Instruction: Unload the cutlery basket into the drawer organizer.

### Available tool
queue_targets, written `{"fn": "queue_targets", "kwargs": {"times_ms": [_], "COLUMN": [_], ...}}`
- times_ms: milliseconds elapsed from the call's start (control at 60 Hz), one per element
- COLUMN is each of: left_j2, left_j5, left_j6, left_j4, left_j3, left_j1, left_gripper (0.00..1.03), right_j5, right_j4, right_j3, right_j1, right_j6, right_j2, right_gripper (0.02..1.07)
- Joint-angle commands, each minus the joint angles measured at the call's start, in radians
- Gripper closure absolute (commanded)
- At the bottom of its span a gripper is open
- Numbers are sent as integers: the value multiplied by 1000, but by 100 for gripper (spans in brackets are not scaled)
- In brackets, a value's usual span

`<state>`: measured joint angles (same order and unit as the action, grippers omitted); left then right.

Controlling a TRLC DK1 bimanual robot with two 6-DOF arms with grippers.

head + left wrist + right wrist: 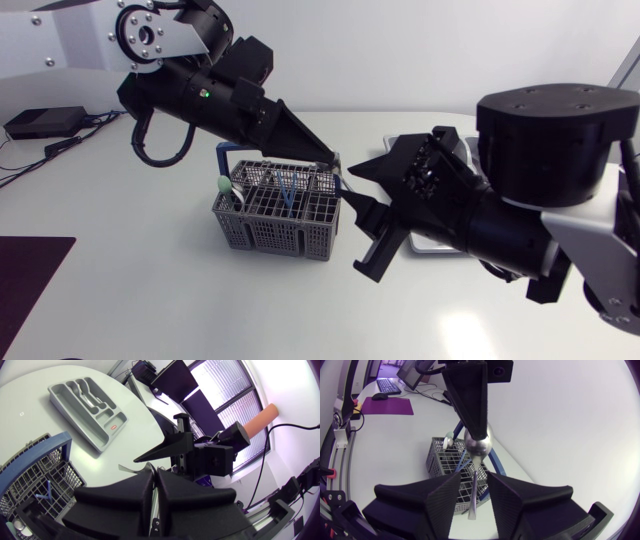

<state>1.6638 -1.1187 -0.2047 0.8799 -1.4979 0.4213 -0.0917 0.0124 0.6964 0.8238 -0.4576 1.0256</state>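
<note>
a shiny metal spoon (pixel 479 449) hangs upright in the air above the grey plastic grid cutlery basket with a blue handle (pixel 275 225); its bowl is pinched between the closed fingers of the left gripper (pixel 325 158), which sits over the basket's 1 o'clock corner; the spoon's handle points down into the gap between the spread fingers of the right gripper (pixel 474 477), and i cannot tell whether they touch it; this gripper sits at the basket's 3 o'clock; inside the basket, a pale green-tipped utensil (pixel 218 185) stands at 10 o'clock and thin blue pieces (pixel 290 190) lie near the middle; the grey moulded plastic drawer organizer (pixel 102 440) lies at the basket's 3 o'clock, mostly under the right arm, with some cutlery in its long compartments; all rests on the white table (pixel 150 300).
</note>
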Motion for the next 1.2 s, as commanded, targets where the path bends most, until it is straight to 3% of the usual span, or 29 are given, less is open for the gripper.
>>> {"fn": "queue_targets", "kwargs": {"times_ms": [0, 417, 567, 667, 1050, 1117, 1183], "left_j2": [17, 13, 14, 14, 14, 14, 11], "left_j5": [-21, -21, -21, -21, -21, -21, -21], "left_j6": [27, 37, 37, 37, 39, 47, 60], "left_j4": [-9, -9, -9, -10, -12, -15, -27], "left_j3": [2, 2, 2, 2, -4, -7, -10], "left_j1": [7, 25, 25, 24, 7, 5, 4], "left_gripper": [100, 100, 100, 100, 98, 93, 77], "right_j5": [6, 30, 40, 43, 61, 61, 61], "right_j4": [18, 18, 15, 12, -19, -20, -23], "right_j3": [-29, -24, -28, -29, -26, -31, -32], "right_j1": [-11, -22, -23, -22, -22, -20, -20], "right_j6": [-16, -9, -7, -7, -6, -6, -6], "right_j2": [10, 25, 27, 30, 33, 33, 33], "right_gripper": [80, 80, 96, 100, 101, 101, 101]}}
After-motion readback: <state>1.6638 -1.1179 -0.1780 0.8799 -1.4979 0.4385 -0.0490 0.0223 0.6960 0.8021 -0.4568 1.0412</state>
